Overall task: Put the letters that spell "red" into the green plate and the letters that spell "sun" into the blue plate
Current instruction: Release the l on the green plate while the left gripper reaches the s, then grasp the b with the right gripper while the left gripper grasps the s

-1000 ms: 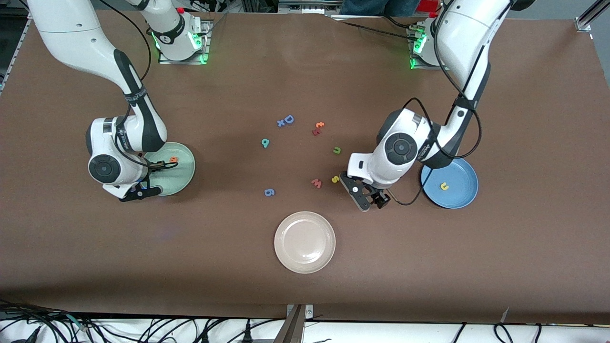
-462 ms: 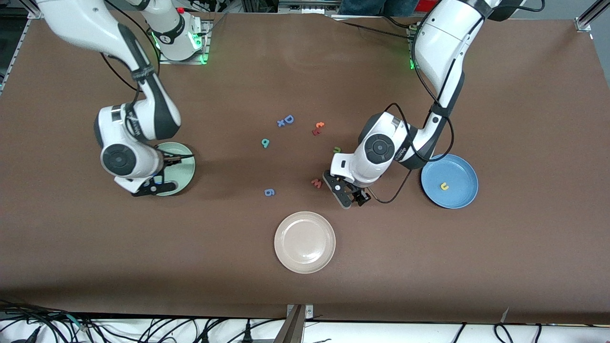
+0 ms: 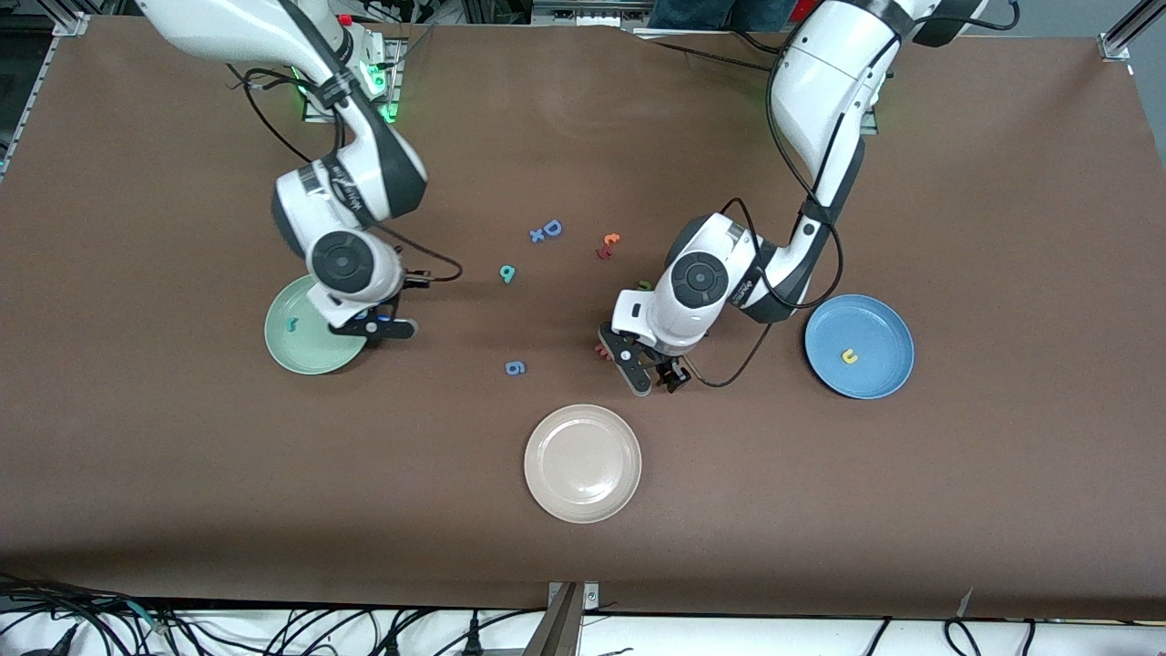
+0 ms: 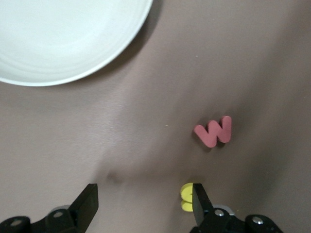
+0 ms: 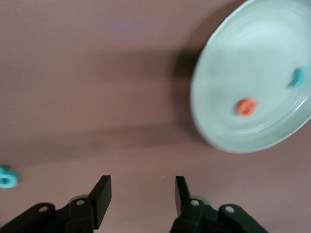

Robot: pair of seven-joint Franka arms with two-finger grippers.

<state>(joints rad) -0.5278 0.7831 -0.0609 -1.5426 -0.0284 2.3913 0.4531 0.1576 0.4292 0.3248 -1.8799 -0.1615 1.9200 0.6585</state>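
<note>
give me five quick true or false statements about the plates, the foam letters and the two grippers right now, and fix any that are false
1. The green plate holds an orange letter and a teal letter. True.
2. The blue plate holds three letters. False: only one yellow letter lies in it.
3. The left gripper is open, with the yellow s against one finger. True.
4. The beige plate holds the pink w. False: the plate holds nothing, and the w lies on the table near the yellow s.
5. The right gripper is shut on a letter. False: its jaws are open with nothing between them, over the table beside the green plate.
</note>
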